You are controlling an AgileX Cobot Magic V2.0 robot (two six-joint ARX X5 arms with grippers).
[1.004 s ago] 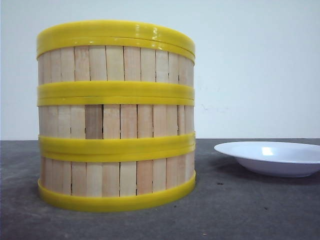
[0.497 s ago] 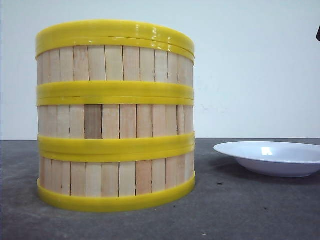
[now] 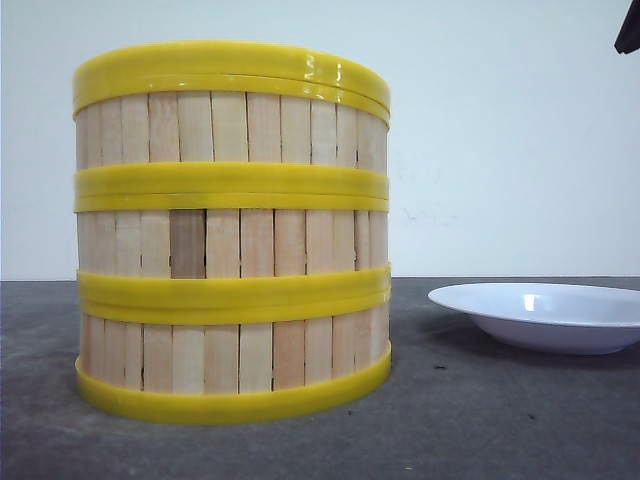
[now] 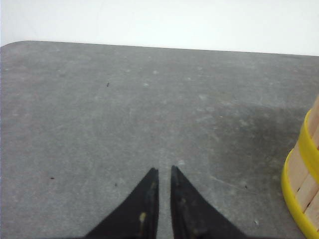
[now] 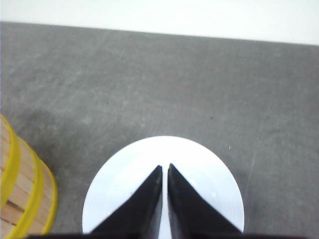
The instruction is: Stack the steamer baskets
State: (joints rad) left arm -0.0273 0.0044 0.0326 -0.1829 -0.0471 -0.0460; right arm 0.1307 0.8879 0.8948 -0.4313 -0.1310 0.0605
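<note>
Three steamer baskets stand stacked as one tower left of centre in the front view: top [image 3: 230, 125], middle [image 3: 230, 243], bottom [image 3: 230, 355]. Their yellow rims meet, with slight offsets. My left gripper [image 4: 164, 170] is shut with nothing in it and hovers over bare table, the stack's base [image 4: 304, 184] off to one side. My right gripper [image 5: 165, 166] is also shut and empty, above the white plate [image 5: 199, 164], apart from the stack [image 5: 22, 194]. A dark bit of an arm [image 3: 628, 30] shows in the front view's top right corner.
The white plate [image 3: 545, 315] lies on the grey table [image 3: 480, 420] to the right of the stack. A white wall stands behind the table.
A dark arm part has come further into the top right corner of the front view. The stack and plate have not moved.
</note>
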